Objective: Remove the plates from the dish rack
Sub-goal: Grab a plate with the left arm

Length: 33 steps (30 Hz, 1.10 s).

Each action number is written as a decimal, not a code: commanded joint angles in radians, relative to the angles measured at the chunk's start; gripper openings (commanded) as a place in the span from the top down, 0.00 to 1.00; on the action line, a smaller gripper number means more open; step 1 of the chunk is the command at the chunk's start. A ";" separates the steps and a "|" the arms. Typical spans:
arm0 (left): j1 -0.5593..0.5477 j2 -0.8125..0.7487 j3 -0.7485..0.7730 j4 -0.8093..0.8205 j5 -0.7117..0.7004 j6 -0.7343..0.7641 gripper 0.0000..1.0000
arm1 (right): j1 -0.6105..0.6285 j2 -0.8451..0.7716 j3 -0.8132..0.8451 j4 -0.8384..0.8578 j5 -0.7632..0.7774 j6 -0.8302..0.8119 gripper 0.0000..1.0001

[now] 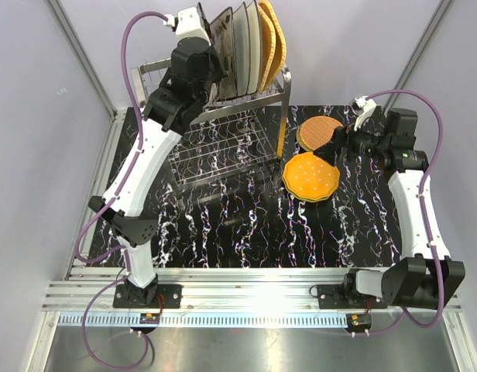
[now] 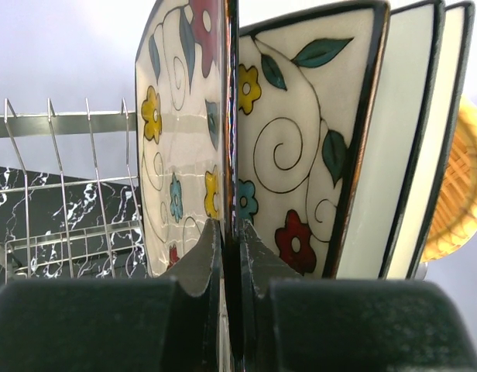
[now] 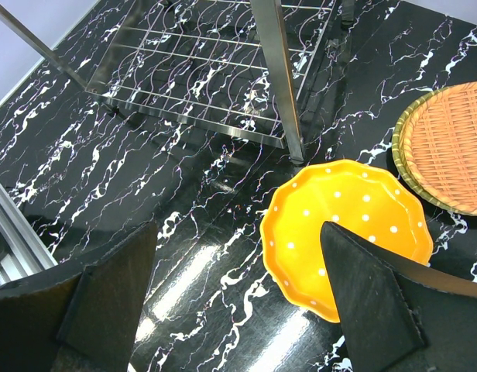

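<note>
Left gripper (image 2: pixel 231 256) clamped tight on rim of floral plate (image 2: pixel 180 139), upright in dish rack (image 1: pixel 223 155) top prongs.
Risk: thin edge grip slips; lift knocks neighbour plate (image 2: pixel 300 155).
Right gripper (image 3: pixel 238 232) wide open, empty, right of rack.

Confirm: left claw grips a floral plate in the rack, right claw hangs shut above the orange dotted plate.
Wrong on one count: the right claw is open, not shut; the right wrist view shows its fingers spread wide above the orange dotted plate. The left claw does grip a floral plate in the rack.
</note>
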 commanded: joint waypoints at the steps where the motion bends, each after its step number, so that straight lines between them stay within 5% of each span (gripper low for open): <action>1: -0.038 -0.148 0.101 0.525 0.141 -0.059 1.00 | 0.005 -0.032 0.014 0.036 -0.012 0.008 0.06; 33: -0.064 -0.183 0.097 0.599 0.102 0.025 1.00 | 0.005 -0.027 0.026 0.034 -0.021 0.017 0.06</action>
